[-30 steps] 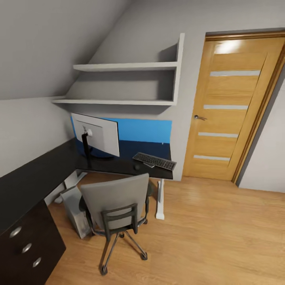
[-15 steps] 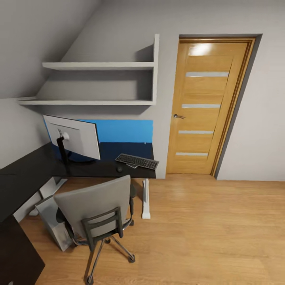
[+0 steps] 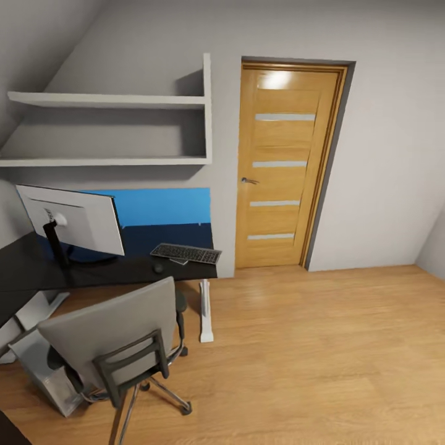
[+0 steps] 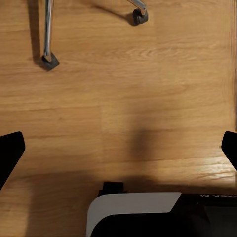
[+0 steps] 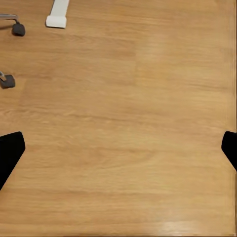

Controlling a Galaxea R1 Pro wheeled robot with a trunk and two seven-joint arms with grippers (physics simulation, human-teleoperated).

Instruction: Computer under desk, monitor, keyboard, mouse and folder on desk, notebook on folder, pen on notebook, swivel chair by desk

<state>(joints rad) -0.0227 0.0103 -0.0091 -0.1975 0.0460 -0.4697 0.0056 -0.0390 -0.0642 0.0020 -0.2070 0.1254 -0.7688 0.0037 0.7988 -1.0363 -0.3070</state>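
The white-backed monitor (image 3: 69,219) stands on the black desk (image 3: 105,274) at the left. A dark keyboard (image 3: 185,253) lies near the desk's right end, and a small black mouse (image 3: 158,268) sits just in front of it. The grey swivel chair (image 3: 110,334) stands before the desk with its back toward me, hiding its seat. The grey computer tower (image 3: 43,371) is on the floor beside the chair, partly under the desk. My left gripper (image 4: 118,150) and my right gripper (image 5: 118,150) both hang open over bare wooden floor, holding nothing. Chair casters (image 4: 49,61) lie beyond the left one.
A wooden door (image 3: 281,164) is shut in the far wall, to the right of the desk. Two white shelves (image 3: 111,157) hang above the desk. The desk's white foot (image 3: 206,334) rests on the floor (image 3: 321,352), which stretches wide to the right.
The whole picture has shifted left, so the camera has turned right. Desk, chair and door stand as before relative to each other.
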